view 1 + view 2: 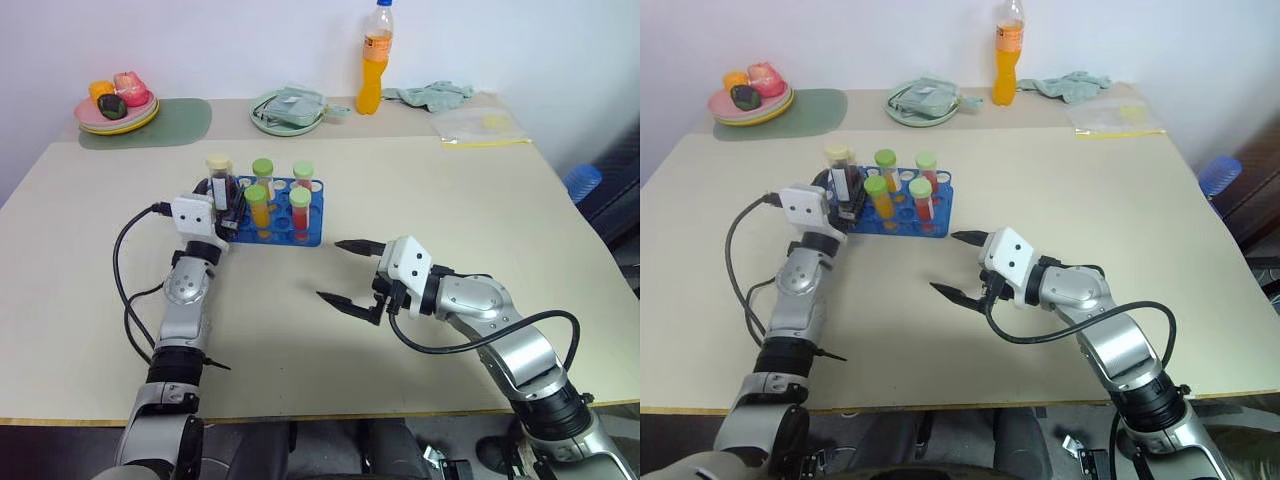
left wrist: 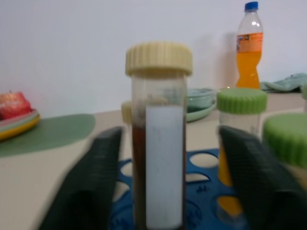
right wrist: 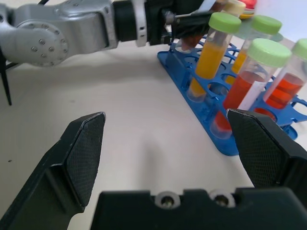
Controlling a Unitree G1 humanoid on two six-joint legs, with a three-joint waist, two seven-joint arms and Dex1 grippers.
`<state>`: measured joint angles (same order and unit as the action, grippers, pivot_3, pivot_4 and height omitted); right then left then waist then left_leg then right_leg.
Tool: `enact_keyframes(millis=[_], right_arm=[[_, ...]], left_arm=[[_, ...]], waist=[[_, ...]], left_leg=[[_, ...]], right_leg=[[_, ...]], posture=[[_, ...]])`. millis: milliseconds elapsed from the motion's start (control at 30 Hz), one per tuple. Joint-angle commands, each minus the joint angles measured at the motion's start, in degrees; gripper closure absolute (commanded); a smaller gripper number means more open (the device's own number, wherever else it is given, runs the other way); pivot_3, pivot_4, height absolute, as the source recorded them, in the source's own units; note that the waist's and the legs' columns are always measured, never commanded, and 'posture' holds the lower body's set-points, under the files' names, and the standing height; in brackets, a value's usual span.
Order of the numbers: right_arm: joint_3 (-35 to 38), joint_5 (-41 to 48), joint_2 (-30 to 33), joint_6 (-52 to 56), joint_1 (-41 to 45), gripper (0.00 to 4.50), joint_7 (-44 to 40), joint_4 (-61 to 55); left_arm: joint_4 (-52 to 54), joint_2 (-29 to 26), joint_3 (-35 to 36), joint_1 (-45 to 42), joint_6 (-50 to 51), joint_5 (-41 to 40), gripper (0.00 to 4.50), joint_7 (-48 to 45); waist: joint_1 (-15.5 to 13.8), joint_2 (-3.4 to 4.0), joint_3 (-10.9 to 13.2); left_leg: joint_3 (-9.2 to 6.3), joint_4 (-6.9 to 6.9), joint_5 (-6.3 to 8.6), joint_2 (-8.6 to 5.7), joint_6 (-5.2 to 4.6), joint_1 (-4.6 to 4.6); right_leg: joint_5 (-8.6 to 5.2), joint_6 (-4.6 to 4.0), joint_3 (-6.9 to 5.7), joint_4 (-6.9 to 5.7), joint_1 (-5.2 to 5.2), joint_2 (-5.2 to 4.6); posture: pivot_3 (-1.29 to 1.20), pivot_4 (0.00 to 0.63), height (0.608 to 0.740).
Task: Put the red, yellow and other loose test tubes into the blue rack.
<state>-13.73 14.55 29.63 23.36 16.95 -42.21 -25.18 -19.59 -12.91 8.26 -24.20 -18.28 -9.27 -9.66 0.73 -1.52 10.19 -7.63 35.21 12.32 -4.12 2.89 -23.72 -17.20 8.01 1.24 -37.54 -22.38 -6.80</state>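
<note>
Low bright-blue plastic rack w/ grid of round holes (image 1: 312, 232) sat centre-left of the head view on the beige table (image 1: 450, 190), holding several capped tubes upright. Left gripper (image 2: 165, 187) was at the rack's left end, fingers (image 2: 86, 191) apart either side of a cream-capped tube of dark red liquid (image 2: 159, 139) standing in the rack, not touching it. Right gripper (image 1: 345, 272) hovered centre frame, right of the rack, jaws wide apart, nothing between.
</note>
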Motion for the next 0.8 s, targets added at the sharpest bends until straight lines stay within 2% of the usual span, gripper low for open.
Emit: enact_keyframes(millis=[33,133,267,400,600,800], right_arm=[[3.5,2.2,0.1,-0.3,1.3,0.0,-0.3,-2.2],[4.9,2.9,0.8,-0.1,1.9,0.0,-0.8,-1.8],[5.6,3.1,1.2,0.0,1.9,0.0,-1.3,-1.2],[4.9,2.4,1.6,0.2,1.0,0.0,-1.2,-2.3],[4.8,1.9,1.9,0.7,-0.2,0.0,-0.3,-3.5],[3.8,1.1,1.9,1.1,-0.7,0.0,0.1,-4.5]], left_arm=[[7.2,-0.1,2.7,2.0,0.3,-3.6,0.05,-0.6],[12.0,-0.7,3.9,4.9,3.6,-6.9,0.05,-2.0],[15.0,-2.0,2.4,6.4,6.7,-6.8,0.05,-4.7],[18.4,-4.3,3.1,3.6,20.1,-6.2,0.05,-0.9],[27.6,-9.5,0.7,-0.8,46.5,-5.5,0.05,2.5],[29.9,-10.0,-0.8,-7.5,64.1,-5.9,0.05,4.5]], waist=[[0.1,0.0,0.0],[0.2,0.01,0.0],[-0.1,0.02,0.0],[-0.1,0.01,0.0],[0.3,0.01,0.0],[0.1,0.01,0.0]], left_leg=[[-0.02,0.0,0.0,0.0,0.0,0.0],[-0.07,-0.02,0.0,0.02,0.0,0.0],[-0.03,-0.01,0.0,0.01,0.0,0.01],[-0.02,0.02,0.0,-0.01,-0.01,0.01],[-0.04,0.01,0.0,0.0,-0.01,0.01],[-0.05,0.03,0.0,0.0,0.0,0.01]], right_leg=[[0.0,0.0,0.0,-0.01,0.0,0.0],[0.0,0.0,0.02,-0.01,-0.02,0.0],[0.0,0.0,0.01,-0.02,0.01,0.01],[0.0,0.0,-0.02,-0.01,0.06,0.01],[-0.01,0.0,-0.02,-0.07,0.0,0.03],[-0.01,0.01,-0.01,-0.09,0.01,0.03]], posture=[[0.0,0.15,0.74],[0.0,0.15,0.74],[0.0,0.15,0.74],[0.0,0.15,0.74],[0.0,0.15,0.74],[0.0,0.15,0.74]])
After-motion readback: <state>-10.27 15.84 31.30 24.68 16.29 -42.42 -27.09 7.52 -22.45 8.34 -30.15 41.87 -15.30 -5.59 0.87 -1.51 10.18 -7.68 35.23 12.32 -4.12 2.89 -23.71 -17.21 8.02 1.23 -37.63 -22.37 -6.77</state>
